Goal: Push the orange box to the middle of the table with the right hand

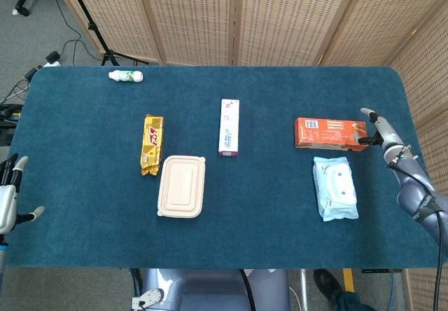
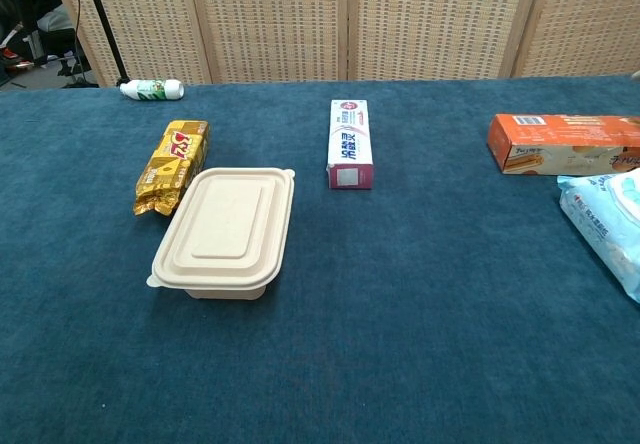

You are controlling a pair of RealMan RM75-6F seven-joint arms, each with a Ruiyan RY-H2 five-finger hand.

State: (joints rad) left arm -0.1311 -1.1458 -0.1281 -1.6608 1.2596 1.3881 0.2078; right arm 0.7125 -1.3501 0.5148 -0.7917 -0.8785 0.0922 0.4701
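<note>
The orange box (image 1: pixel 330 133) lies lengthwise on the right part of the blue table (image 1: pixel 91 206); in the chest view the orange box (image 2: pixel 565 143) runs off the right edge. My right hand (image 1: pixel 378 129) stands edge-on just off the box's right end, fingers spread, holding nothing; whether it touches the box I cannot tell. The chest view does not show this hand. My left hand (image 1: pixel 8 197) hangs open off the table's left edge.
A pale blue wipes pack (image 1: pixel 335 188) lies just in front of the box. Left of it are a white-and-pink carton (image 1: pixel 229 127), a beige lidded container (image 1: pixel 182 185), a yellow snack pack (image 1: pixel 151 143) and a small bottle (image 1: pixel 126 76) far back left.
</note>
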